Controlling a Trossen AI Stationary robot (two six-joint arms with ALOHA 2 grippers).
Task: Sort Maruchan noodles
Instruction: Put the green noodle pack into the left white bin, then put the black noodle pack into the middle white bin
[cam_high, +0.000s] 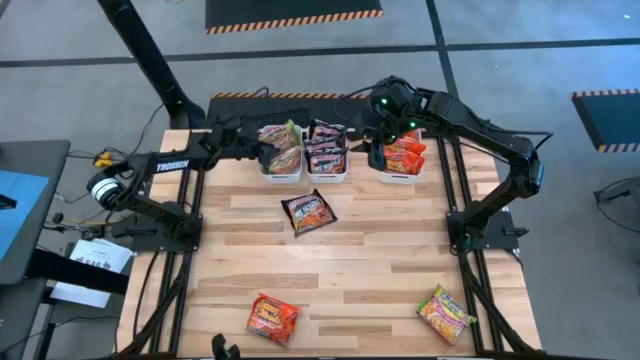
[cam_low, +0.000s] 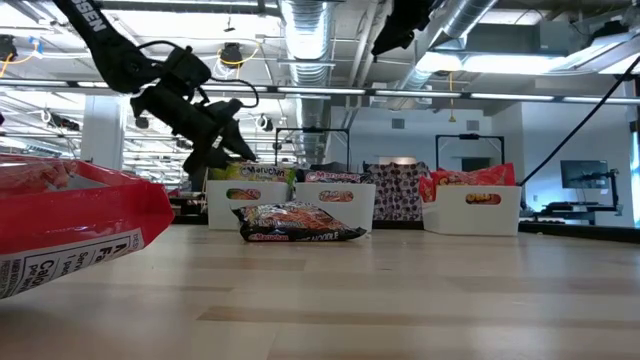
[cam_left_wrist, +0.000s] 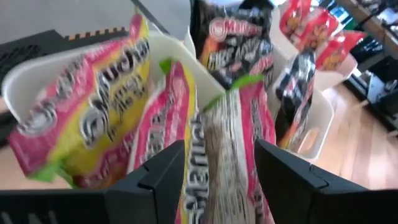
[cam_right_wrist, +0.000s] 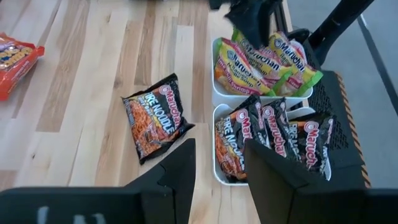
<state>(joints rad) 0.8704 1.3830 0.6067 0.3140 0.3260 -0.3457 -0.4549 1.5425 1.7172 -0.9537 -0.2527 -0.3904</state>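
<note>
Green-yellow packets (cam_high: 281, 146): standing on edge, packed together in the left white tray (cam_high: 268, 170), one leaning out over the rim.
Dark brown-black packets (cam_high: 326, 148): upright in a row in the middle tray (cam_high: 327, 178).
Red packets (cam_high: 405, 153): on edge in the right tray (cam_high: 398, 179).
Loose on the table (cam_high: 360, 280): one dark packet (cam_high: 307, 211) flat near the middle tray, tilted; one red packet (cam_high: 272, 317) near the front edge; one green-yellow packet (cam_high: 446, 312) front right.

Grey floor (cam_high: 520, 20) — exposed ceiling ducts (cam_low: 310, 30) overhead.
</note>
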